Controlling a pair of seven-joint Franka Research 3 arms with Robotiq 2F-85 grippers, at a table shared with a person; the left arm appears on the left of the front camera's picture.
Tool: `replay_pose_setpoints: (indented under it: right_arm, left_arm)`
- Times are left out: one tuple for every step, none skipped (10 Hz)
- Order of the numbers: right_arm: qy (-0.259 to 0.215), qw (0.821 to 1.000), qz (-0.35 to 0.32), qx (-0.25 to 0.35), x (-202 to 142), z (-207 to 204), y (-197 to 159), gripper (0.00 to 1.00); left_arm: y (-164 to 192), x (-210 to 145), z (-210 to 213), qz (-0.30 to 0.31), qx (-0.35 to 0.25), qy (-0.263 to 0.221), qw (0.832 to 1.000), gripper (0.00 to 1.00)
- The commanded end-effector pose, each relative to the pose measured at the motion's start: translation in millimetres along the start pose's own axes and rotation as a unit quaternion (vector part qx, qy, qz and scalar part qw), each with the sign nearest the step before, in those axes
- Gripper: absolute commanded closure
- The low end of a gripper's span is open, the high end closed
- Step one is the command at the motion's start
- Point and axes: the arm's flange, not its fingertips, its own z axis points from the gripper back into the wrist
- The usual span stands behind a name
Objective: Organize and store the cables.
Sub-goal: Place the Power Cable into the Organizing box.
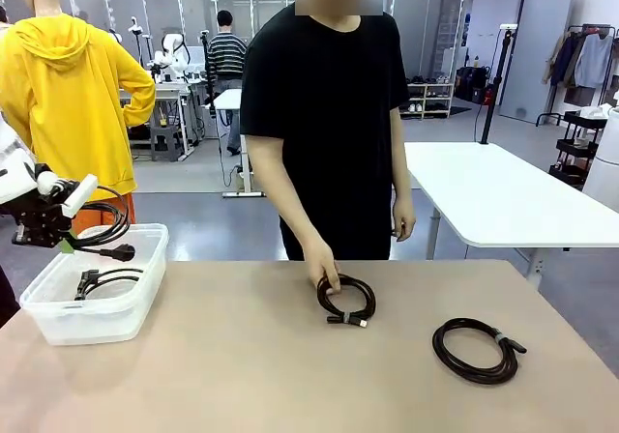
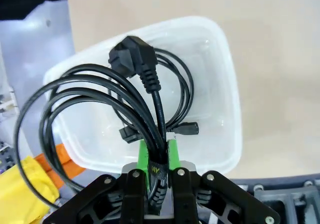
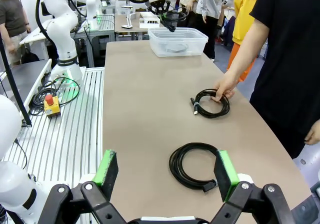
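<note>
The counter (image 1: 242,375) is a matte tan slab, smooth and bare apart from the cords and one tub. At its far left corner sits a clear plastic tub (image 1: 97,307) with rounded corners and thin, milky walls; a thin black cable (image 1: 106,280) lies loosely coiled on its bottom. Above the tub the left pincer (image 2: 158,156) is pressed together on a bundled black power cord (image 2: 132,59), its green pads gripping the banded neck of the bundle, so that the glossy loops fan out and the chunky moulded plug hangs over the tub's opening. Near the middle of the far edge lies a tight round coil (image 1: 369,301) of dark cord with a pale plug tip, and the person's hand (image 1: 322,264) rests its fingers on the coil's rim. Toward the right edge lies a wider, thicker coil (image 1: 443,351) held by a pale band. The right pincer (image 3: 166,168) hangs spread wide above the counter, empty, with this thicker coil seen between its green pads. Beyond the counter are a grey floor, a white table and other workstations.
</note>
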Motion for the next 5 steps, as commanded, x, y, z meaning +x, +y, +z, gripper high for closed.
replay_pose_setpoints:
  right_arm:
    - [-0.007, 1.0, 0.01, 0.0, 0, -1, 1, 0.01]
    - [-0.007, 1.0, 0.01, 0.0, 0, -1, 1, 0.01]
    - [-0.007, 1.0, 0.01, 0.0, 0, -1, 1, 0.01]
    - [-0.007, 1.0, 0.01, 0.0, 0, -1, 1, 0.01]
    - [-0.007, 1.0, 0.01, 0.0, 0, -1, 1, 0.01]
  left_arm:
    - [22, -12, -16, 0.024, -0.002, -0.009, 1.0, 0.83]
    - [24, -15, -31, 0.036, -0.014, 0.002, 0.999, 0.83]
    - [24, -17, -47, 0.051, -0.021, -0.01, 0.998, 0.83]
    - [25, -14, -68, 0.057, -0.026, -0.019, 0.998, 0.83]
    - [22, -10, -84, 0.067, -0.036, -0.031, 0.997, 0.83]
